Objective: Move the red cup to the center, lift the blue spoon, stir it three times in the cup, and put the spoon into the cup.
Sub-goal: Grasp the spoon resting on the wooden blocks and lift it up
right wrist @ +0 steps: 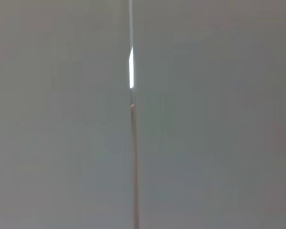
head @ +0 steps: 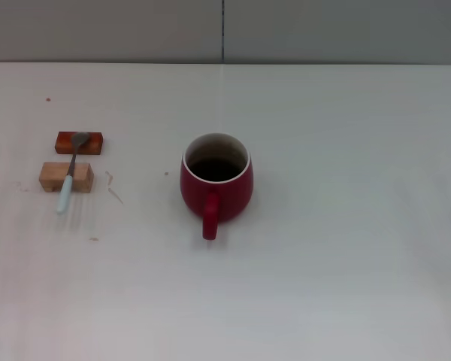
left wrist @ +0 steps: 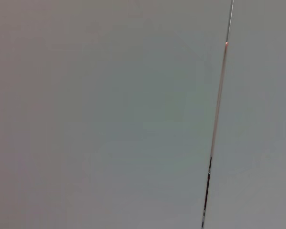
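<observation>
The red cup (head: 216,183) stands upright near the middle of the white table (head: 346,248), its red loop handle turned toward me and its inside dark. The blue spoon (head: 69,175) lies at the left, its grey bowl resting on a reddish wooden block (head: 79,142) and its pale blue handle across a light wooden block (head: 66,177), the handle tip sticking out above the table. Neither gripper shows in any view. Both wrist views show only a plain grey wall with a thin vertical seam (left wrist: 218,114).
The two wooden blocks sit close together at the table's left. A grey wall (head: 225,30) runs behind the table's far edge. A few small reddish marks (head: 114,194) dot the tabletop near the blocks.
</observation>
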